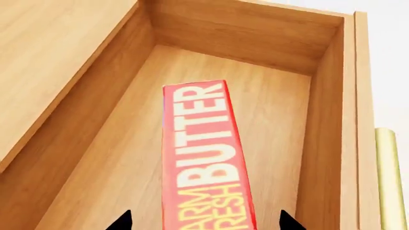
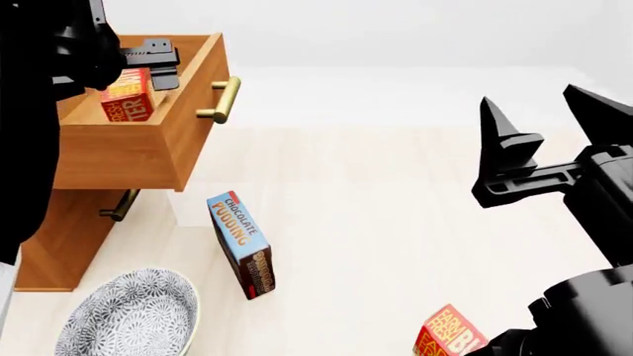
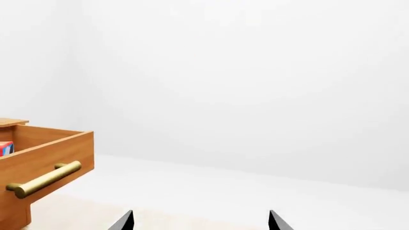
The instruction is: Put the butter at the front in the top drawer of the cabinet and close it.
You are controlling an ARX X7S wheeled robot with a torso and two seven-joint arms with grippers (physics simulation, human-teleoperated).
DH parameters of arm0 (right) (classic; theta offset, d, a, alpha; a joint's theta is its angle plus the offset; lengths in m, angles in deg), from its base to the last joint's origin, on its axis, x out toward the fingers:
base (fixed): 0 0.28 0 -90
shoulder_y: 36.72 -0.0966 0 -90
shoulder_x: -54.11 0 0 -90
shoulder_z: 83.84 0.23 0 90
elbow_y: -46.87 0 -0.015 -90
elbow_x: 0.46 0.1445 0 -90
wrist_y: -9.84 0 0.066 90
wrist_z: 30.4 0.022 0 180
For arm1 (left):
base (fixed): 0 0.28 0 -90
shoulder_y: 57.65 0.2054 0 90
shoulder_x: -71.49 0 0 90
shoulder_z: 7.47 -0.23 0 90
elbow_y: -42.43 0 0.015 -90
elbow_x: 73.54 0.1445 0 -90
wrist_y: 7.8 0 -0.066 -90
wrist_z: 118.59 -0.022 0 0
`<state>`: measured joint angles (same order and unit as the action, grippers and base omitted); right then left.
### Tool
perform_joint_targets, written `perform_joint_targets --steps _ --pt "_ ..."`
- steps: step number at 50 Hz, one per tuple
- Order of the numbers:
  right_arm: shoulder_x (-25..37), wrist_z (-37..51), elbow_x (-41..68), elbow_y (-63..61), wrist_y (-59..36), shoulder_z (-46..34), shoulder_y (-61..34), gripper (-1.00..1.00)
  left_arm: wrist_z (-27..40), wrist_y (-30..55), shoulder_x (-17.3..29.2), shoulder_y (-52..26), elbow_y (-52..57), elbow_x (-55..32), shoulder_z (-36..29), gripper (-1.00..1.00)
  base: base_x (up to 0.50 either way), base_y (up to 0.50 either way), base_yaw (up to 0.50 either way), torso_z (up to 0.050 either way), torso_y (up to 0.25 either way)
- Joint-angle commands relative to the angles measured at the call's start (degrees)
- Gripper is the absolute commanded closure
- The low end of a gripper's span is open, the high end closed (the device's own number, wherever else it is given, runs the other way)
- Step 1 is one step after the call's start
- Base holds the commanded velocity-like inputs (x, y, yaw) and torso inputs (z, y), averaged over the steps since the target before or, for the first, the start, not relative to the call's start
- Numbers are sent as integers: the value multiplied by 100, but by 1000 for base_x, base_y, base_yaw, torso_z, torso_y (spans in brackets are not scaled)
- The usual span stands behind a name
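The butter (image 2: 127, 95) stands inside the pulled-out top drawer (image 2: 173, 144) at the far left, and the left gripper (image 1: 204, 221) is spread wide with its black tips either side of the carton, not pressing it. That drawer juts rightward out of the cabinet (image 2: 59, 241), brass handle (image 2: 224, 100) facing right. Nearer, a chocolate pudding box (image 2: 240, 245) stands tilted beside a patterned bowl (image 2: 129, 315), a second butter carton (image 2: 450, 334) sits near right, and the right gripper (image 2: 549, 122) hangs unclenched, holding nothing.
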<state>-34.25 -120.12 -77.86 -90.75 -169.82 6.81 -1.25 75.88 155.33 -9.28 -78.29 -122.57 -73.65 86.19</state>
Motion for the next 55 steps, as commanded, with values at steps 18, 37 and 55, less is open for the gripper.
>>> perform_joint_targets --steps 18,37,55 --pt "6 18 146 -131 23 76 71 -100 -1994 -886 -752 -890 1 40 -1545 -100 0 0 0 0 0" --pt "-15 25 210 -188 29 142 119 -100 -1028 -1008 -652 -474 2024 -6257 -6094 -100 0 0 0 0 0" --pt "-29 29 208 -341 28 262 246 -100 599 355 -106 994 4076 -7622 -5613 -100 0 0 0 0 0"
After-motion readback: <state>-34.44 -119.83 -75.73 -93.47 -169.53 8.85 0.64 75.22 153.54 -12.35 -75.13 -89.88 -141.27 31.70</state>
